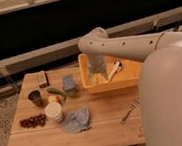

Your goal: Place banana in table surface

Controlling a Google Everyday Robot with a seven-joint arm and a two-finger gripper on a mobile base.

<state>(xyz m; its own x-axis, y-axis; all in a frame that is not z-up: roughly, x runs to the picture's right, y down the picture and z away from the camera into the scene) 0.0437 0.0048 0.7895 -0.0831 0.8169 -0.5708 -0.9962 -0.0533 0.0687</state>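
Well to the left of the gripper (100, 79), on the counter (107, 133), sit a dark cup (35, 97), a green vegetable (56, 92), a white cup (53, 111) and a crumpled cloth (76, 121), none of them part of the job. Nearer in, the gripper hangs down inside the yellow tub (111, 87), over its left half. It is partly open, though its tip is hard to pick out against the tub floor. Just right of the gripper, the banana (115, 70) lies slanted in the tub, and I cannot say whether the two touch. By my reading nothing is done yet: the banana is not on the counter, so gripping it, lifting it over the tub wall and setting it on bare wood are all left to do. Further right, a fork (130, 111) lies on the counter, and the robot's body (173, 97) cuts off the counter's right end.
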